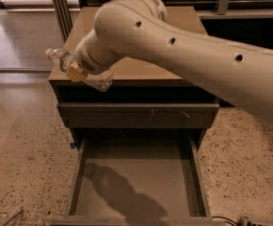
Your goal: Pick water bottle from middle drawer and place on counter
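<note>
My gripper (76, 72) is at the end of the big cream arm (183, 51) and is shut on the water bottle (95, 81). The clear ribbed bottle lies tilted, its white cap (49, 53) pointing left, in the air over the front left corner of the tan counter (132, 72). The middle drawer (141, 178) stands pulled out below, its flat bottom bare except for the arm's shadow.
A shut drawer front (136, 115) with small pale scratch marks sits above the open drawer. Speckled terrazzo floor (23, 140) lies on both sides of the cabinet. Dark railings (61, 8) stand behind the counter. The arm hides much of the counter top.
</note>
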